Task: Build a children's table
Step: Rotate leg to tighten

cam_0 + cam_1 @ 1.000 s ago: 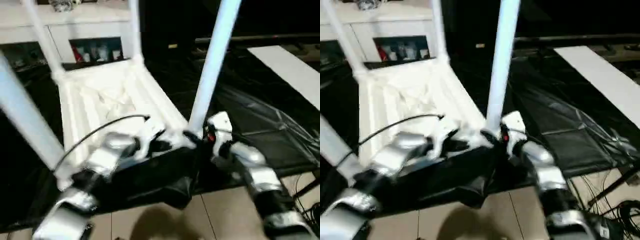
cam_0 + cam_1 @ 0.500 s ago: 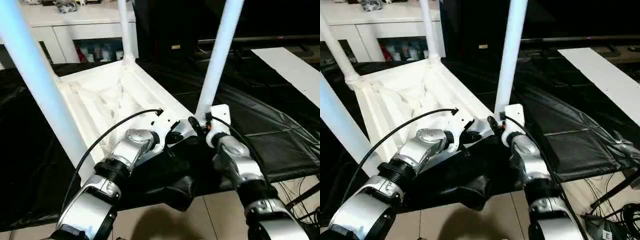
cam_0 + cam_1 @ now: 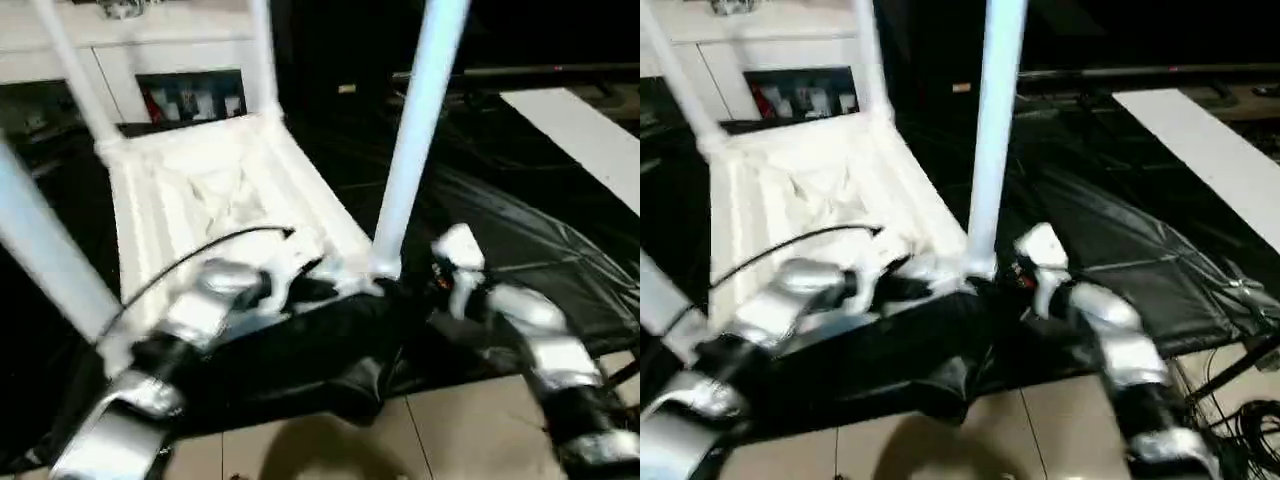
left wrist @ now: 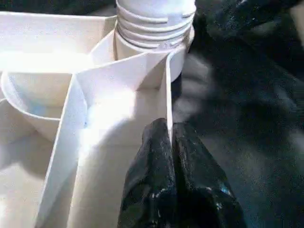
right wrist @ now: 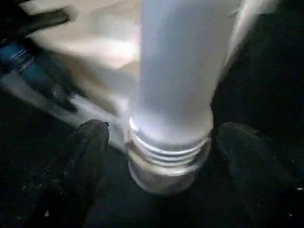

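I pinch a rib of the upturned tabletop (image 3: 200, 200) with my left gripper (image 4: 170, 142) to steady it — my right gripper (image 5: 161, 156) straddles the near-right leg (image 3: 410, 130), fingers spread, not touching.

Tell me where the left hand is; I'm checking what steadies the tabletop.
The left hand is shut on a thin rib of the upturned tabletop, beside the near corner socket holding a leg.
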Motion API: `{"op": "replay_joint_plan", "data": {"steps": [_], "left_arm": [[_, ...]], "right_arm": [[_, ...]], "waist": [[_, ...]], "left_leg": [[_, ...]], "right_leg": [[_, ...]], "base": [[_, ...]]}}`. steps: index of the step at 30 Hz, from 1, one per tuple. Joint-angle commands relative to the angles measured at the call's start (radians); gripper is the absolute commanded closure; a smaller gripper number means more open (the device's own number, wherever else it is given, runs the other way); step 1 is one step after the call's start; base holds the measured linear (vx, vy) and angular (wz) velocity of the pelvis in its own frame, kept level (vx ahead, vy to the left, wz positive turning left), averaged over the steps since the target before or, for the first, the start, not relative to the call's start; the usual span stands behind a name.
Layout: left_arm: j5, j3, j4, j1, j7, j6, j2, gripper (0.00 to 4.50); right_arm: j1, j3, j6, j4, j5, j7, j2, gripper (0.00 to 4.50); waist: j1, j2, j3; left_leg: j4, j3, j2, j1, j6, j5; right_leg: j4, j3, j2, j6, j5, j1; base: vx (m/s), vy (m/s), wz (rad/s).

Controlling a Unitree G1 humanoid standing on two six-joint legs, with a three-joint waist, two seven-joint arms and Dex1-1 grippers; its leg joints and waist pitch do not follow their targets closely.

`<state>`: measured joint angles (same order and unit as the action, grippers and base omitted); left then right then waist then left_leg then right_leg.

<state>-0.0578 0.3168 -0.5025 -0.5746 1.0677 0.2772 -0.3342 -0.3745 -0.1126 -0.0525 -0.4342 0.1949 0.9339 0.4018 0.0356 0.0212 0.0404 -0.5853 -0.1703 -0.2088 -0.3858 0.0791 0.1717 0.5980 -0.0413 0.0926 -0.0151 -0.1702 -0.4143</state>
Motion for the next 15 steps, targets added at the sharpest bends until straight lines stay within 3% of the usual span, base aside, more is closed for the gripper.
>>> {"op": "replay_joint_plan", "data": {"steps": [1, 5, 8, 11, 15], "left_arm": [[-0.032, 0.062, 0.065, 0.038, 0.142, 0.003, -0.030, 4.50], [-0.050, 0.052, 0.112, 0.049, 0.172, 0.019, -0.058, 4.50], [-0.053, 0.050, 0.124, 0.053, 0.184, 0.025, -0.068, 4.50], [-0.047, 0.055, 0.135, 0.057, 0.190, 0.025, -0.080, 4.50], [-0.042, 0.053, 0.142, 0.061, 0.188, 0.029, -0.082, 4.50]], "right_arm": [[0.002, -0.036, -0.001, 0.048, -0.005, 0.082, 0.038, 0.54], [0.003, -0.062, 0.023, 0.046, -0.020, 0.117, 0.061, 0.54], [0.002, -0.063, 0.016, 0.051, -0.008, 0.136, 0.060, 0.54], [-0.001, -0.062, 0.001, 0.057, 0.003, 0.158, 0.057, 0.54], [-0.005, -0.065, -0.014, 0.059, 0.013, 0.181, 0.051, 0.89]], "waist": [[0.001, -0.010, -0.063], [0.007, -0.007, -0.060], [0.008, -0.006, -0.059], [0.009, -0.008, -0.060], [0.010, -0.009, -0.063]], "left_leg": [[0.064, -0.010, -0.011, 0.008, -0.102, 0.184], [0.066, -0.013, -0.013, 0.018, -0.079, 0.234], [0.069, -0.012, -0.013, 0.018, -0.066, 0.244], [0.067, -0.012, -0.011, 0.015, -0.063, 0.235], [0.063, -0.013, -0.010, 0.015, -0.073, 0.200]], "right_leg": [[-0.057, 0.019, 0.025, 0.271, -0.097, 0.057], [-0.063, 0.021, 0.025, 0.268, -0.162, 0.051], [-0.063, 0.022, 0.025, 0.261, -0.177, 0.051], [-0.061, 0.023, 0.026, 0.255, -0.166, 0.054], [-0.057, 0.022, 0.025, 0.265, -0.121, 0.056]], "base": [[0.000, 0.000, 0.00], [0.000, 0.000, 0.00], [0.000, 0.000, 0.00], [0.000, 0.000, 0.00], [0.000, 0.000, 0.00]]}}
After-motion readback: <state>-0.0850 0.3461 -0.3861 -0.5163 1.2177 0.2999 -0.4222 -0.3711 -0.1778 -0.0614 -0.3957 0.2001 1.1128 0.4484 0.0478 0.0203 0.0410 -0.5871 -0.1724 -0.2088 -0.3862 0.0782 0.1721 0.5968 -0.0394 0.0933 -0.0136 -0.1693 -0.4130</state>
